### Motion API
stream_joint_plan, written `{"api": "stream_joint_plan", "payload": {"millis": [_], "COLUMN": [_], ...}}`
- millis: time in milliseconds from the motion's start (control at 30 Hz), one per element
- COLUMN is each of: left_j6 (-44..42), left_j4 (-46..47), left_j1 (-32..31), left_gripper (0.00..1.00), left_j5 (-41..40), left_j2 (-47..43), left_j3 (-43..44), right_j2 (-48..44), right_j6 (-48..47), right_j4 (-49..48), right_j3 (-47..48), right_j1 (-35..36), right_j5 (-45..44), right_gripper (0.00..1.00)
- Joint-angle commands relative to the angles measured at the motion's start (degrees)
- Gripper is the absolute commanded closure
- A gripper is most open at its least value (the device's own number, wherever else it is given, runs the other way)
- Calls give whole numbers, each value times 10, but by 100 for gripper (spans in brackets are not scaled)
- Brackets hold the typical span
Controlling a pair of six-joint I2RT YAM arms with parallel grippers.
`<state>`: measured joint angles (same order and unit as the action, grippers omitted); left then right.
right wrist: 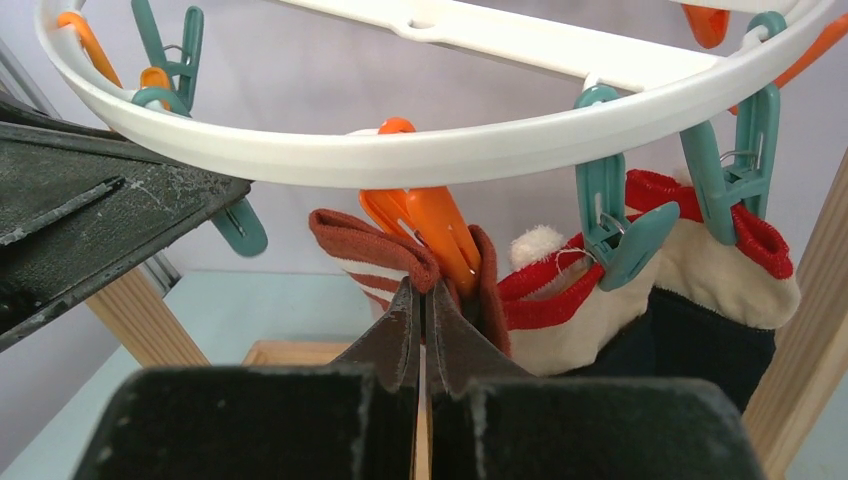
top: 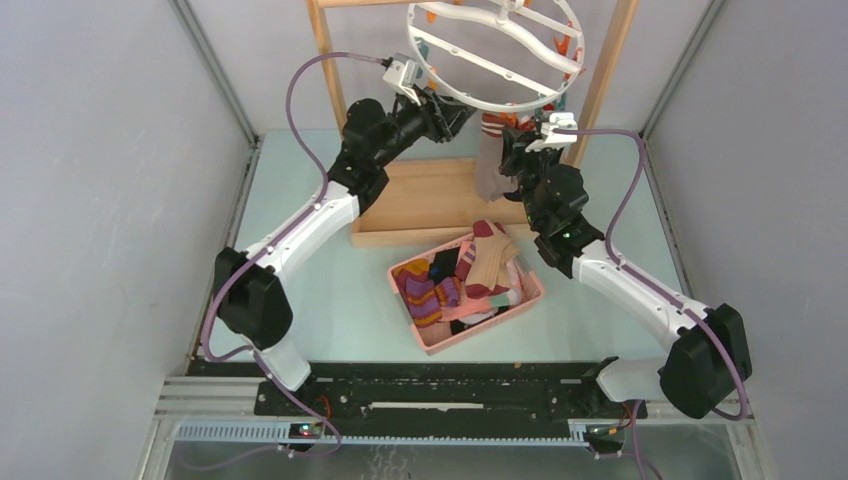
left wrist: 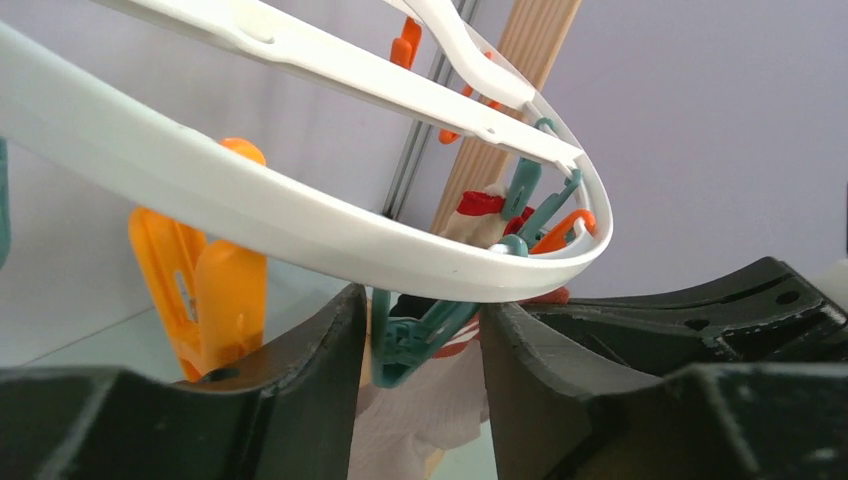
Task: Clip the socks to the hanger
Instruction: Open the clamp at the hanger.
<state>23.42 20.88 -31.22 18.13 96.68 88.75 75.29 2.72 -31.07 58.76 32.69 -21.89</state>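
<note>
Overhead, the white hanger [right wrist: 400, 155] hangs tilted in a wooden rack [top: 605, 70]. The right gripper [right wrist: 422, 300] is clenched on the cuff of a maroon sock [right wrist: 360, 245] just under the rim, and an orange clip [right wrist: 435, 225] has its tip in that cuff. Beside it, navy socks [right wrist: 690, 340] hang from teal clips [right wrist: 620, 225]. The left gripper [left wrist: 425, 325] has its jaws apart around another teal clip [left wrist: 410, 345]; contact is unclear. More socks [top: 430, 290] lie in a pink basket [top: 487, 324] on the table [top: 330, 290].

Robot arms [top: 300, 225]: two
Hanger [right wrist: 400, 155]: one
Pink basket [top: 490, 322]: one
Wooden rack [top: 420, 200]: one
Maroon-striped sock [right wrist: 350, 245]: one
</note>
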Motion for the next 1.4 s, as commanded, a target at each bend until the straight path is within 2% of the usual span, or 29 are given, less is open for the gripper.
{"api": "stream_joint_plan", "payload": {"millis": [0, 333, 533, 600, 767, 833, 900, 1167, 1367], "left_j6": [-9, -7, -6, -6, -4, -1, 2, 0, -1], "left_j4": [40, 40, 22, 9, 0, 0, -3, -6, -10], "left_j1": [-4, -10, -13, -15, -17, -17, -17, -17, -17], "left_gripper": [54, 75, 96, 99, 100, 96, 87, 61, 49], "left_j5": [-10, -22, -48, -57, -63, -63, -65, -69, -71], "left_j2": [-3, -13, -22, -23, -29, -29, -29, -29, -28], "left_j3": [16, 14, 17, 22, 24, 24, 24, 26, 32], "right_j2": [-24, -37, -68, -76, -84, -83, -78, -35, -16], "right_j6": [9, 12, 12, 2, -7, -6, -7, 1, 2], "right_j4": [-5, 13, 34, 54, 76, 74, 63, 65, 69], "right_j3": [0, -4, -30, -34, -41, -41, -41, -1, 18], "right_j1": [-4, -6, -9, -10, -10, -10, -10, -10, -11], "right_j5": [1, 12, 53, 80, 119, 120, 118, 91, 64], "right_gripper": [100, 100, 100, 100, 100, 100, 100, 100, 100]}}
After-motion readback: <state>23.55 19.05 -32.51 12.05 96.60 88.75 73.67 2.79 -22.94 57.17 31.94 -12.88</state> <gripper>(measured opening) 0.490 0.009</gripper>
